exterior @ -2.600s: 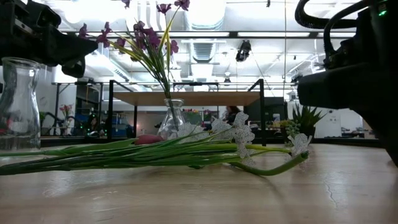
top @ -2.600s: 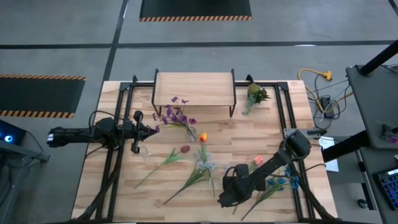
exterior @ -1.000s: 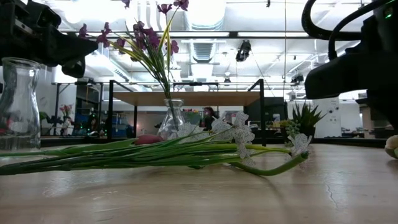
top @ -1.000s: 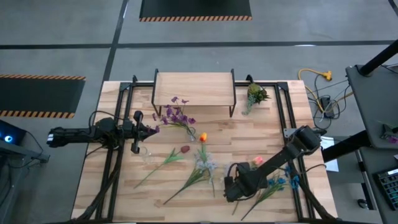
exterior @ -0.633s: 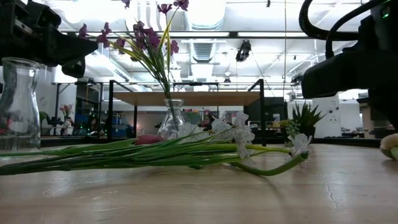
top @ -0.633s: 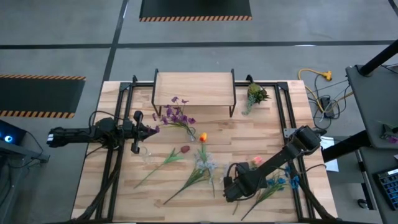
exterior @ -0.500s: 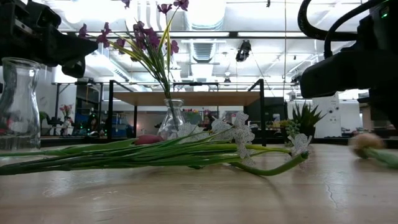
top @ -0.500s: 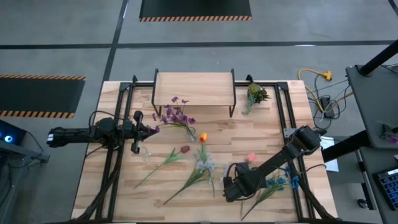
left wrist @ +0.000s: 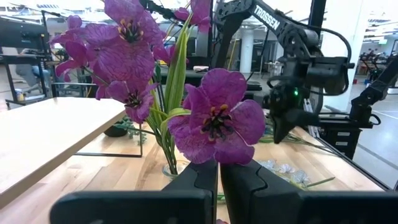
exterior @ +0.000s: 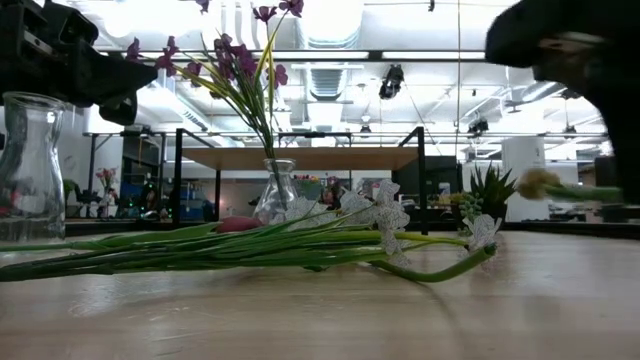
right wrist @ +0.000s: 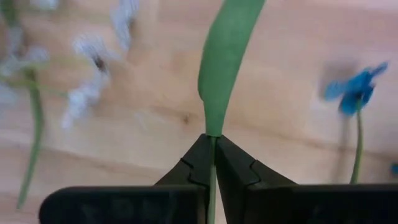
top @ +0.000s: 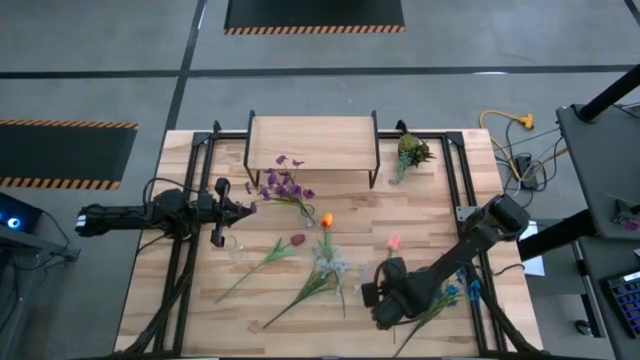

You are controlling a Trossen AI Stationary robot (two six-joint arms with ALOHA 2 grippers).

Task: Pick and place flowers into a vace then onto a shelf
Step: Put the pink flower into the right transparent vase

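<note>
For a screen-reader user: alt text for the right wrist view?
The right gripper is shut on a green flower stem above the wooden table. A blue flower and whitish flowers lie blurred on it.

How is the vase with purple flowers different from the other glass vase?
The vase with purple flowers holds a tall purple bunch; the other glass vase holds nothing. The flower vase stands farther back, in front of the shelf; the other glass vase stands nearer, at the left edge of the low view. Both are clear glass and upright.

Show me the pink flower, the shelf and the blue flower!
pink flower [top: 393, 242], high view, on its head.
shelf [top: 312, 143], high view, on its board.
blue flower [right wrist: 357, 87], right wrist view, on its petals.
</note>
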